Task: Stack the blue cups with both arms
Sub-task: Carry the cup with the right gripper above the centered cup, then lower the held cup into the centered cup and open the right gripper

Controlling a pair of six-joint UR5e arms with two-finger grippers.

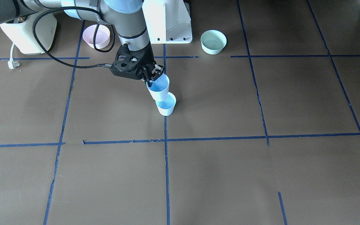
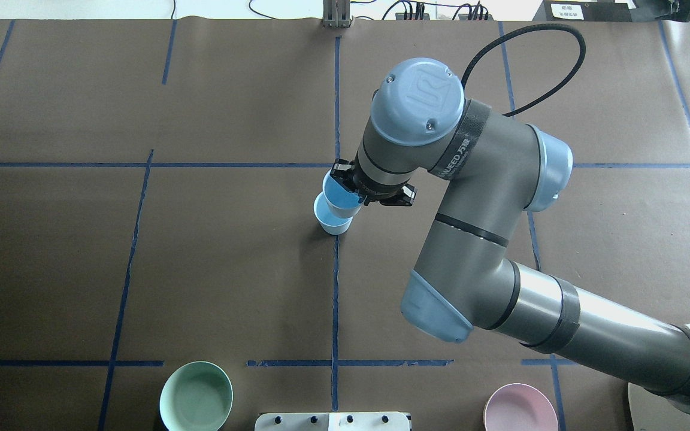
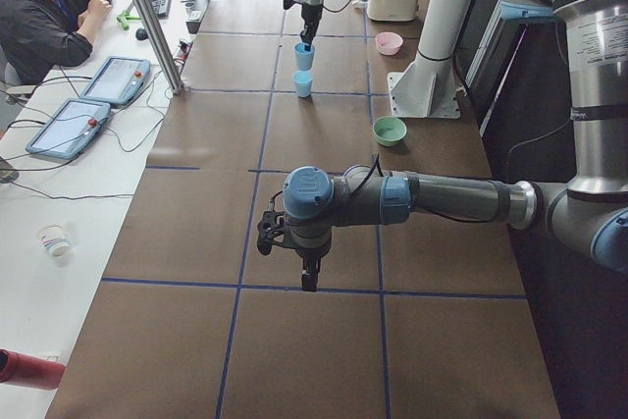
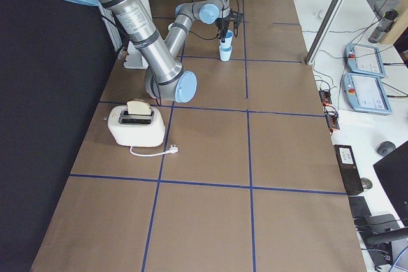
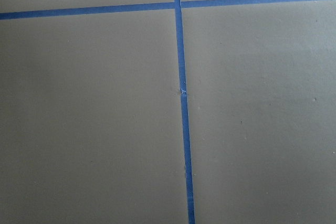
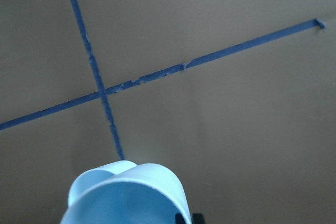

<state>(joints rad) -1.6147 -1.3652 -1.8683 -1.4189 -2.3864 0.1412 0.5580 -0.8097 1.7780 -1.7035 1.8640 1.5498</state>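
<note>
My right gripper [image 1: 151, 76] is shut on the rim of one blue cup [image 1: 159, 88] and holds it upright, off the table. The cup hangs just above the second blue cup [image 1: 166, 107], which stands upright on the brown table by a blue tape line. Overhead, the held cup [image 2: 339, 197] overlaps the standing cup [image 2: 330, 224]. I cannot tell whether they touch. The held cup's rim [image 6: 126, 198] fills the bottom of the right wrist view. My left gripper [image 3: 309, 280] hangs over bare table far from the cups, and I cannot tell whether it is open or shut.
A pink bowl [image 1: 96, 36] and a mint-green bowl [image 1: 213, 41] stand either side of the white pedestal [image 1: 167, 22]. A toaster [image 1: 30, 31] with a loose plug sits behind the pink bowl. An operator [image 3: 44, 7] sits at a side desk.
</note>
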